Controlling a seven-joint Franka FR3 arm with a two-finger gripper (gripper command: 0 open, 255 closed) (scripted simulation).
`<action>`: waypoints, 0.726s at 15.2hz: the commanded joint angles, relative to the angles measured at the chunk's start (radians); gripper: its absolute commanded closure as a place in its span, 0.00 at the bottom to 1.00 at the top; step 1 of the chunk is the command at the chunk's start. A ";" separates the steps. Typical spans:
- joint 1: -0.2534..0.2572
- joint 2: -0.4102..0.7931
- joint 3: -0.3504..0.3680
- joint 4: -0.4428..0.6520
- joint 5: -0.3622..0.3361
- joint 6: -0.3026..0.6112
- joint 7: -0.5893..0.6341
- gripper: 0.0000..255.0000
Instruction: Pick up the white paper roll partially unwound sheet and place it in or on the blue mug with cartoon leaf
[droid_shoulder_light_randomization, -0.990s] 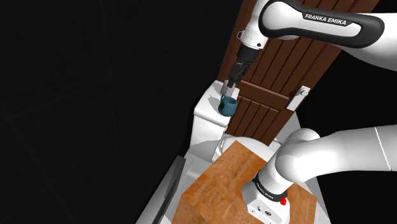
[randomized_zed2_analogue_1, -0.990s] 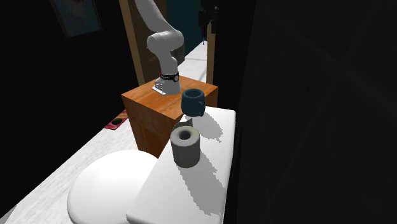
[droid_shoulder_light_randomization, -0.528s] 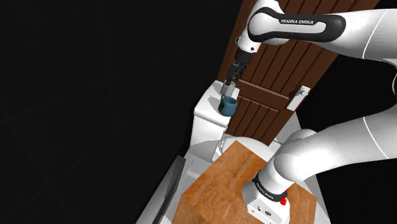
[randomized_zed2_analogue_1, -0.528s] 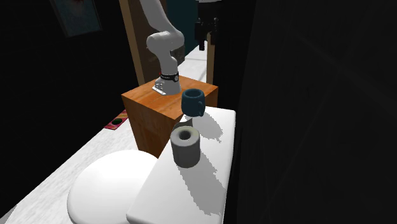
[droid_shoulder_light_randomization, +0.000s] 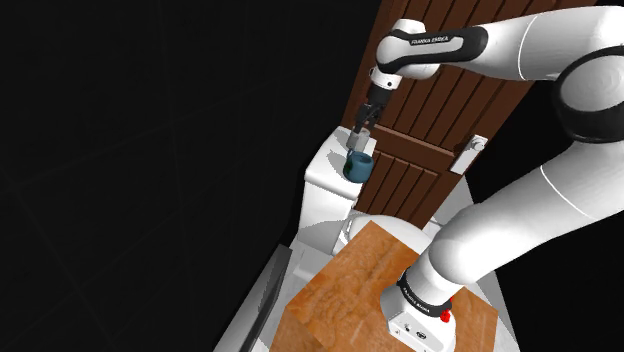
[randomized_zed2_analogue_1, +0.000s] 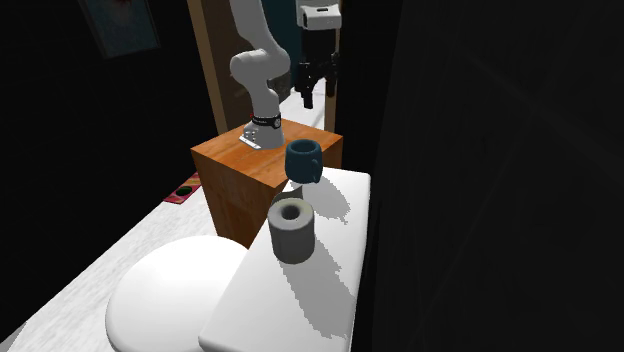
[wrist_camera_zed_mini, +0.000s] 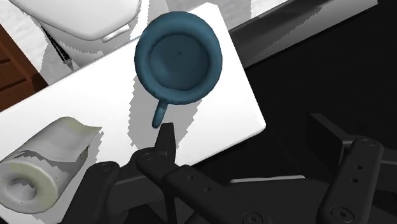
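Note:
The greyish-white paper roll stands on end on the white toilet tank lid, a loose sheet hanging off it. A dark blue mug stands upright beside it on the same lid, empty, with its handle turned toward the gripper. My black gripper hangs open in the air above the mug and tank, holding nothing. Seen from the wrist, its fingertips stand wide apart over the lid's edge. In the shoulder view the gripper is just above the mug.
The round white toilet seat cover lies in front of the tank. My wooden stand is close beside the toilet. A brown panelled door rises behind the tank. Black areas surround the scene.
The gripper has come down toward the mug and tank, and the arm's upper links have swung. Mug and roll have not moved.

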 joint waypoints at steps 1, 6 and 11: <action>-0.008 0.058 -0.024 0.036 0.013 0.020 -0.023 0.00; -0.036 0.231 -0.086 0.154 0.076 0.062 -0.103 0.00; -0.086 0.415 -0.127 0.300 0.163 0.077 -0.185 0.00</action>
